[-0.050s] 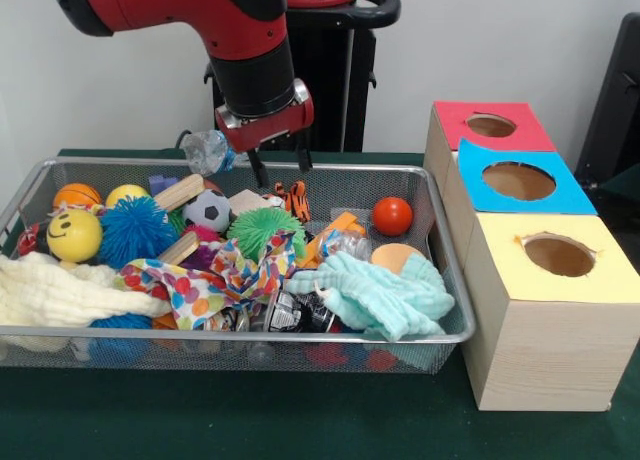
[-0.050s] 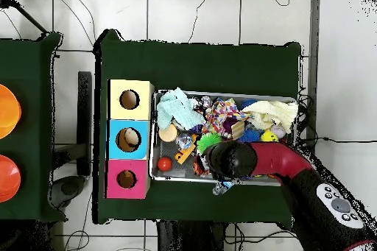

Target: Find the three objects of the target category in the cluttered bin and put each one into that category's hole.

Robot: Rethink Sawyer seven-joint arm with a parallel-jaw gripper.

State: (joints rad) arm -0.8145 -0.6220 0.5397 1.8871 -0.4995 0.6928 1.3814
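A wire mesh bin (image 1: 240, 334) holds mixed clutter. In it are a red ball (image 1: 392, 216), a soccer ball (image 1: 207, 210), a yellow smiley ball (image 1: 74, 235), an orange ball (image 1: 77, 194), a blue spiky ball (image 1: 136, 230) and a green spiky ball (image 1: 262, 227). My gripper (image 1: 281, 168) hangs open and empty over the bin's back part, just above a small striped tiger toy (image 1: 292, 198). Three boxes stand beside the bin, with a red-topped hole (image 1: 490, 126), a blue-topped hole (image 1: 518, 181) and a yellow-topped hole (image 1: 558, 255). From overhead, the arm (image 2: 235, 160) hides the gripper.
A mint cloth (image 1: 375, 295), a cream cloth (image 1: 60, 295) and a colourful dotted cloth (image 1: 205, 280) cover the bin's front. Wooden blocks (image 1: 180, 192) lie among the balls. A plastic bottle (image 1: 208, 152) rests at the back rim. In the overhead view, the red ball (image 2: 164, 164) lies near the boxes (image 2: 129, 139).
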